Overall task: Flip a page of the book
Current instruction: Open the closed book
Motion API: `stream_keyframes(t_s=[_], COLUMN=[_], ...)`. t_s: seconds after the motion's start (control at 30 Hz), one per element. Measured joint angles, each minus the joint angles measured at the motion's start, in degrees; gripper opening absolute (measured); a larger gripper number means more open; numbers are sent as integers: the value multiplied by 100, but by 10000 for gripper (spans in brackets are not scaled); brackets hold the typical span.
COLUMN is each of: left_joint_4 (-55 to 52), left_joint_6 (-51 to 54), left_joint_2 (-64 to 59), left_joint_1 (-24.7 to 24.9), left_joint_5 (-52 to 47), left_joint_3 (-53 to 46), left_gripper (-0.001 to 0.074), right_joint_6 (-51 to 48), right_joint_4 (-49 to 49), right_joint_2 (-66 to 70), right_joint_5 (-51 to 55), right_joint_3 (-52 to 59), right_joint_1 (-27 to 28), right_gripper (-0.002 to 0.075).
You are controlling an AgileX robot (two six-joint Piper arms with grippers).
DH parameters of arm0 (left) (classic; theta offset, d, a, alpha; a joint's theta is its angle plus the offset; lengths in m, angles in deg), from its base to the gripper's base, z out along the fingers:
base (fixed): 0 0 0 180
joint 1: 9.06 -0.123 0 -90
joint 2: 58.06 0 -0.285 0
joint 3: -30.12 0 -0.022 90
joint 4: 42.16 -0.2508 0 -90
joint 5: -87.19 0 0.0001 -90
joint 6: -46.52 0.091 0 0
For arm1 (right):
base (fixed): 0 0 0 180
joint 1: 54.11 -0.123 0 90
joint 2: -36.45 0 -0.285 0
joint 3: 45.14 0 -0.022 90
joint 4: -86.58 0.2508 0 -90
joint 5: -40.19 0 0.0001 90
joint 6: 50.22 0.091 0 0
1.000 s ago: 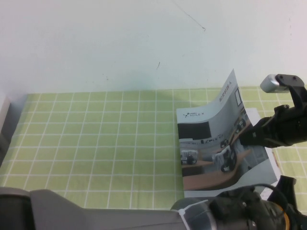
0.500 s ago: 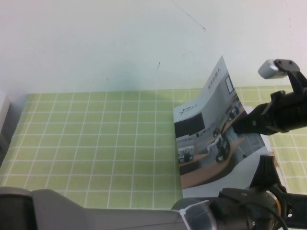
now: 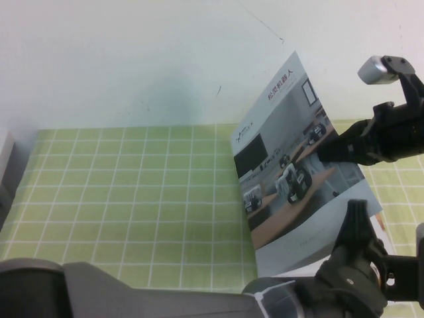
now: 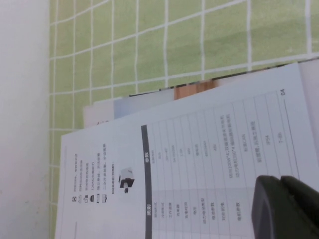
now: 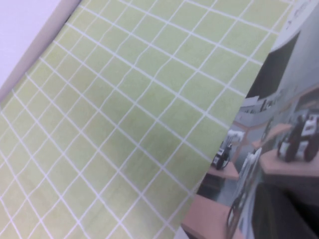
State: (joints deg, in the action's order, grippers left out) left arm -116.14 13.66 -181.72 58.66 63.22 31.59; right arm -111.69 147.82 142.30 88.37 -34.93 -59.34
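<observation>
The book lies at the right of the green mat, and its inner table page (image 4: 199, 164) shows in the left wrist view. The page (image 3: 285, 179), the cover leaf with the robot photo and red title, stands raised and tilted to the left. It fills the right side of the right wrist view (image 5: 279, 139). My right gripper (image 3: 324, 151) is shut on the page's outer edge, well above the mat. My left gripper (image 3: 358, 222) is at the book's near edge. Its shut fingers (image 4: 284, 209) rest over the inner table page.
A green grid mat (image 3: 132, 192) covers the table left of the book. A white wall (image 3: 132, 59) stands close behind. A grey object (image 3: 5, 165) sits at the far left edge. More white sheets (image 4: 99, 112) lie under the book.
My right gripper has lifted the cover leaf higher and to the left, so it stands steeper. My left gripper has risen further into the high view.
</observation>
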Motion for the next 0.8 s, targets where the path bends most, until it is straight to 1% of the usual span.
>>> stream_keyframes(t_s=[0.1, 0.2, 0.43, 0.8], left_joint_4=[-449, -638, -676, -676], left_joint_6=[-416, -557, -593, -602], left_joint_2=[-111, -242, -497, -497], left_joint_1=[0, 0, 0, 0], left_joint_5=[-93, -373, -998, -1089], left_joint_3=[0, 0, 0, 0], left_gripper=[-4, -4, -4, -4], right_joint_6=[0, 13, 34, 70], right_joint_4=[7, 7, 7, 46], right_joint_2=[0, 0, 0, 0], right_joint_5=[-51, -51, -41, -143], right_joint_3=[0, 0, 0, 0], right_joint_1=[0, 0, 0, 0], right_gripper=[8, 8, 6, 6])
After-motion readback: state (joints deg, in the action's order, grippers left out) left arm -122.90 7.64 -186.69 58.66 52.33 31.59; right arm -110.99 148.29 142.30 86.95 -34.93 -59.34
